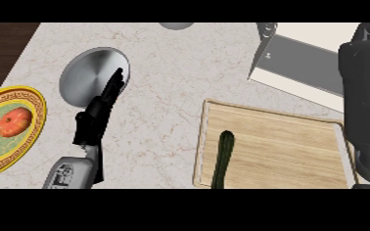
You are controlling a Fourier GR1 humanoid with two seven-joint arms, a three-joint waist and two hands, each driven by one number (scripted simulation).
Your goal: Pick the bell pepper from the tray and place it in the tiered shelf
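1. No bell pepper is seen on the pale wooden tray at 4 o'clock. Only one long dark-green vegetable is laid at its 9 o'clock edge, and where the pepper is cannot be told.
2. No pepper is seen on the visible part of the grey-and-white tiered shelf at 2 o'clock, so placing is judged not yet done.
3. The black left hand at 8 o'clock is held with fingers straight and released. Whether the dark right hand at 3 o'clock grasps anything cannot be told.
4. Counted: one tray, one shelf, one patterned yellow-green plate with one red-orange round fruit, and two hands.
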